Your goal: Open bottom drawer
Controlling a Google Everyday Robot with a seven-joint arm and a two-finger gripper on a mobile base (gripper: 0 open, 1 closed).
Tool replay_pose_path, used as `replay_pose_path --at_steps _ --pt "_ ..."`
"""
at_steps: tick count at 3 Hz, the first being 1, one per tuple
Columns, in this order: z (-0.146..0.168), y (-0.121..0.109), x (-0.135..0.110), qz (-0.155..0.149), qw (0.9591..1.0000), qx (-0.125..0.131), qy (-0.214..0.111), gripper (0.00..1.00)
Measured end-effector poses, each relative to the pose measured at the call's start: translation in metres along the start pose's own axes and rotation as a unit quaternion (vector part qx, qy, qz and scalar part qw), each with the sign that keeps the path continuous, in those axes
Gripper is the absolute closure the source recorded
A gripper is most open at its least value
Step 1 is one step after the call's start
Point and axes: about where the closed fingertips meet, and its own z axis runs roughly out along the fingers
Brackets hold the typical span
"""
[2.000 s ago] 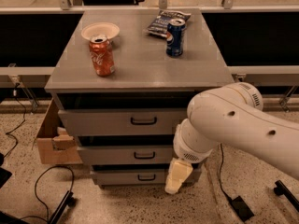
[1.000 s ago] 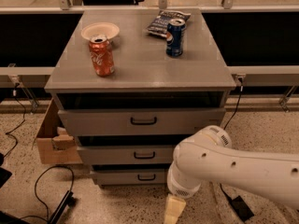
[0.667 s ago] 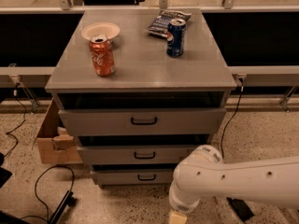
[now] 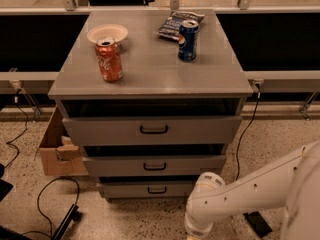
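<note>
Presently bottom drawer (image 4: pixel 150 189) faces camera, long axis left-right; tool (image 4: pixel 192 235) below-right (state unclear).

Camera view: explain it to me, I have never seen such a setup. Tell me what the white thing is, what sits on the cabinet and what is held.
One camera looks down on a grey cabinet with three drawers. The white jointed tube at lower right is the robot's arm. Its claw, at the arm's end, is cut off below the picture's bottom edge, so what it holds cannot be seen. On top are a red can, a blue can, a white bowl and a snack bag. The bottom drawer, which the robot should open, has a small black handle; nothing touches it.
</note>
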Motion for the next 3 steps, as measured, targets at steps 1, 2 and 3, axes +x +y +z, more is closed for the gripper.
replay_pose_path --at_steps 1,2,3 --pt "0.020 -0.016 0.014 0.003 0.9998 0.000 0.020 0.00" --pt "0.022 -0.016 0.014 -0.001 0.9998 -0.002 0.020 0.00" --pt "0.039 -0.019 0.009 -0.006 1.0000 0.004 0.001 0.00"
